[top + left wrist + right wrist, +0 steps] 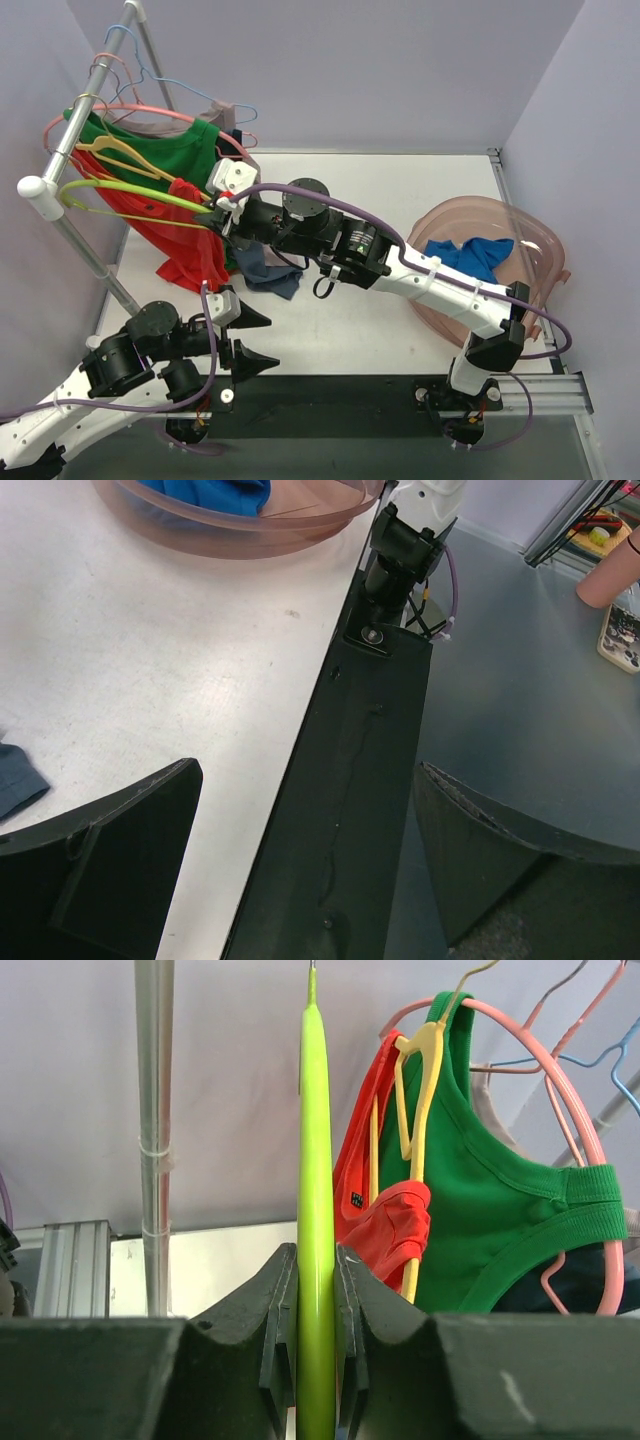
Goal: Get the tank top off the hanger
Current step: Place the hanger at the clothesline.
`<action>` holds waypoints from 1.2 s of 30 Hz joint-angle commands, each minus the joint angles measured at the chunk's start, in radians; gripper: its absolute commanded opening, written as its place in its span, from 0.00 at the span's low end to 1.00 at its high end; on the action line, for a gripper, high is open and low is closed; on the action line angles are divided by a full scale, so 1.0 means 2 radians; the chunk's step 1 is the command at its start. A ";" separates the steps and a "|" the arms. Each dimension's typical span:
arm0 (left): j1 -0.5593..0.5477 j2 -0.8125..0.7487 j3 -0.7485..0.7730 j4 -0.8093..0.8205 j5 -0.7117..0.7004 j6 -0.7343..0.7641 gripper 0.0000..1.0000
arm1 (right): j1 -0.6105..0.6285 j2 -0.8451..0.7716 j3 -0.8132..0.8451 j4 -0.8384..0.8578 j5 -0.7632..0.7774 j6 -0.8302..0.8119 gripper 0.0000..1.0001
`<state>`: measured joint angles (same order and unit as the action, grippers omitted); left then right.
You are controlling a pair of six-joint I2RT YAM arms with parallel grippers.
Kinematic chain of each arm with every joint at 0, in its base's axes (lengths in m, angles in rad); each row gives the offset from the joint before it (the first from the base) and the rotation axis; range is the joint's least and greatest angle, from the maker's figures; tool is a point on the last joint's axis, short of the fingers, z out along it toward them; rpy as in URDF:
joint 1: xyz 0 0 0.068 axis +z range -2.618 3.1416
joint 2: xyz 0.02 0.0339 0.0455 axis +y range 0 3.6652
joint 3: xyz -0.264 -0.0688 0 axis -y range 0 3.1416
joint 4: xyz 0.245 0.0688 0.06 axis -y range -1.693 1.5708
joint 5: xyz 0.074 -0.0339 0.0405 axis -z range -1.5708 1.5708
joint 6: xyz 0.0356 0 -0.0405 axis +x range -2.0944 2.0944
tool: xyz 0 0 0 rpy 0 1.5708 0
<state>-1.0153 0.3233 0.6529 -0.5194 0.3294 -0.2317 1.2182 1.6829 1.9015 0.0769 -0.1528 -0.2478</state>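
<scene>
Top external view.
- Rack, one: at least five hangers.
- Table, one.
- Basin, one: blue cloth inside.
- Green tank top, one, on pink hanger.
- Red tank top, one, slumped low on yellow hanger.
- Lime hanger, one, bare, clamped edge-on by right gripper. Likely step: hook it onto the rack and let go.
- Left gripper spread wide, empty, at near table edge.

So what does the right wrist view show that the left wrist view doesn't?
Only right wrist: the right gripper shut on the lime hanger, with the red tank top and green tank top hanging beyond it. Only left wrist: the open left gripper, the pink basin holding blue cloth, and the right arm's base. Both: the white table.
</scene>
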 commanded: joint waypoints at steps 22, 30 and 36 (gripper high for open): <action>-0.001 -0.006 0.003 0.020 -0.007 0.012 0.97 | -0.079 -0.015 0.044 -0.059 -0.019 0.138 0.45; -0.002 -0.004 0.003 0.022 -0.003 0.012 0.97 | -0.095 0.050 0.105 -0.085 -0.032 0.149 0.47; -0.002 -0.005 0.003 0.020 -0.006 0.013 0.97 | -0.099 0.078 0.118 -0.082 -0.048 0.169 0.48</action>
<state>-1.0153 0.3202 0.6518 -0.5194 0.3187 -0.2234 1.0279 1.8233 2.0911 -0.1101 -0.2020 0.0437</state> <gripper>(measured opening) 0.972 0.469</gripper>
